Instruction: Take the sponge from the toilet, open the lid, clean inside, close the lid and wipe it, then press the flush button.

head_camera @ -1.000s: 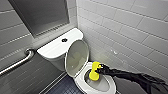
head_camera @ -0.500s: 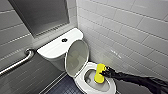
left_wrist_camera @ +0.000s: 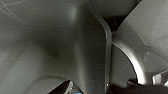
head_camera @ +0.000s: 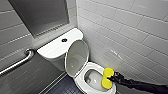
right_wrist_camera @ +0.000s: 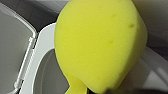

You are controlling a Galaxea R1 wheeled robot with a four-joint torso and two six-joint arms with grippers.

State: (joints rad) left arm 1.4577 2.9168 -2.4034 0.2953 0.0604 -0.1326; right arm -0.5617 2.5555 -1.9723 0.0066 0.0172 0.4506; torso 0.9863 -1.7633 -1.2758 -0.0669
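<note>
yellow sponge (head_camera: 108,73) pinched at waist by right gripper (head_camera: 111,79), fingers closed on it, poised at toilet (head_camera: 80,80) right rim; lid (head_camera: 77,58) up, likely for inside scrub.

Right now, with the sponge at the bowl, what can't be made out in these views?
Head view: the toilet front rim is cut off by the bottom edge.
Head view: whether the sponge touches the rim is too blurred to tell.
Right wrist view: the sponge hides where the right hand grips it.
Left wrist view: blurred grey surfaces, too close to name.
</note>
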